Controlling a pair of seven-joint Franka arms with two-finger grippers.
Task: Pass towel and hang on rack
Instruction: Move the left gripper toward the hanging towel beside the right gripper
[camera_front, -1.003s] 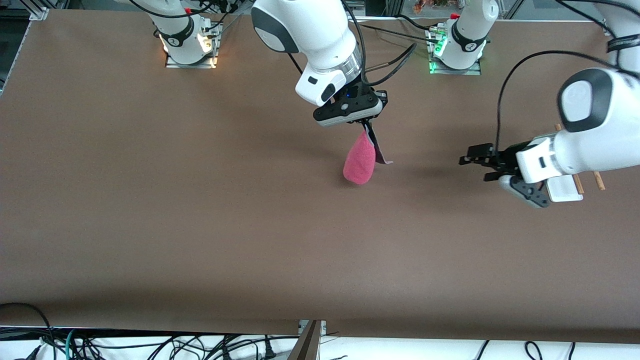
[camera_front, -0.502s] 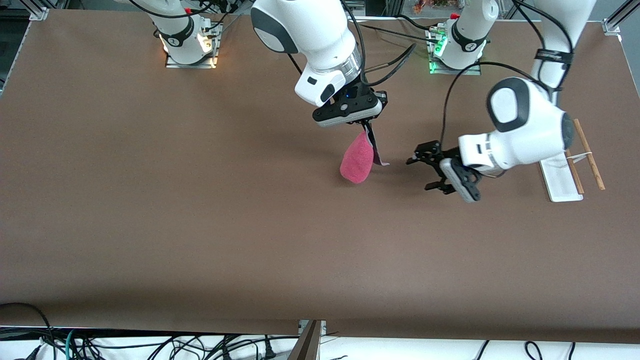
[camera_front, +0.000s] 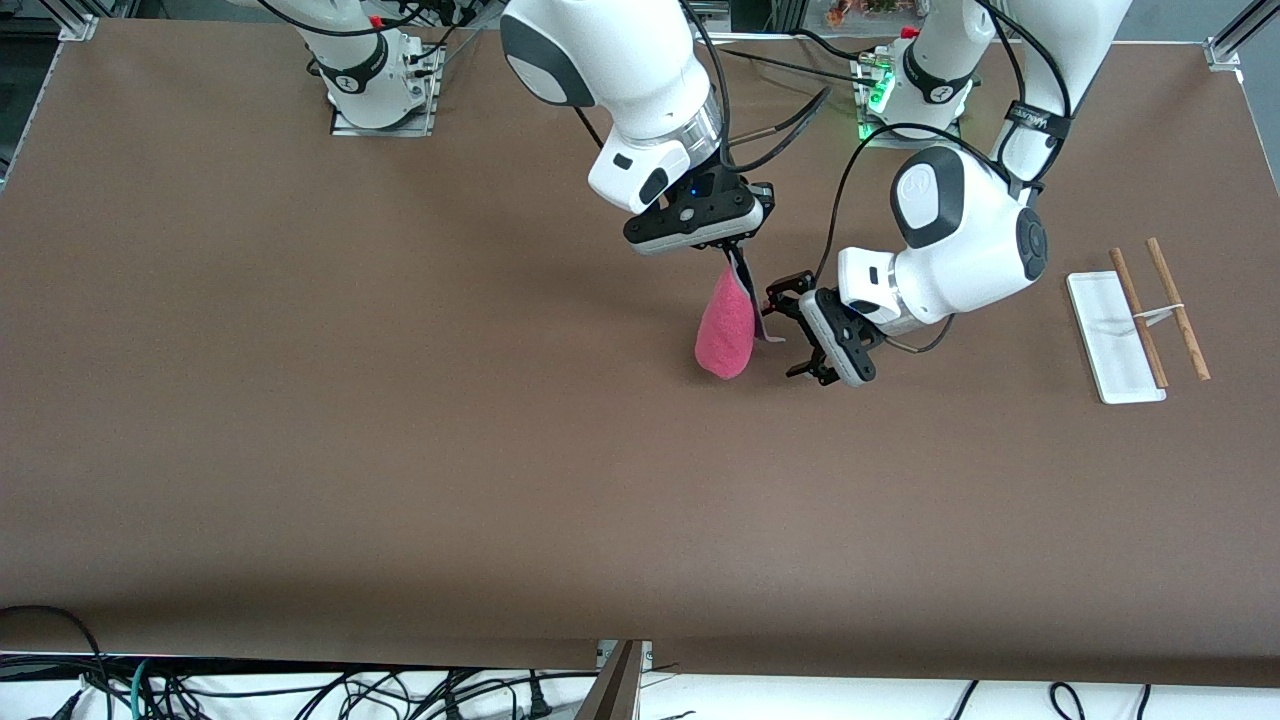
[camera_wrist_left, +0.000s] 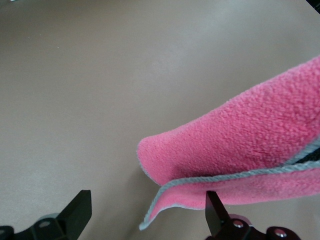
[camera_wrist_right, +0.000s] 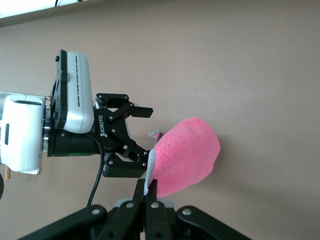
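Pink-red fleece with grey edging, the small soft towel hangs in the air over the middle of the brown table, pinched at its top corner by the right gripper, whose fingers are clamped together on the cloth in the right wrist view. The left gripper sits just beside the hanging cloth, at the side toward the left arm's end of the table, with its black fingers spread wide and nothing between them; in the left wrist view the towel's folded lower edge lies close to one fingertip but not yet inside the gap. The step in hand appears to be the handover. To do it well, the left gripper should probably ease forward until both layers sit deep between its fingers, close firmly, and only then should the right gripper let go. The rack, a flat white rectangular base with two thin light-brown wooden rods, stands well apart toward the left arm's end of the table.
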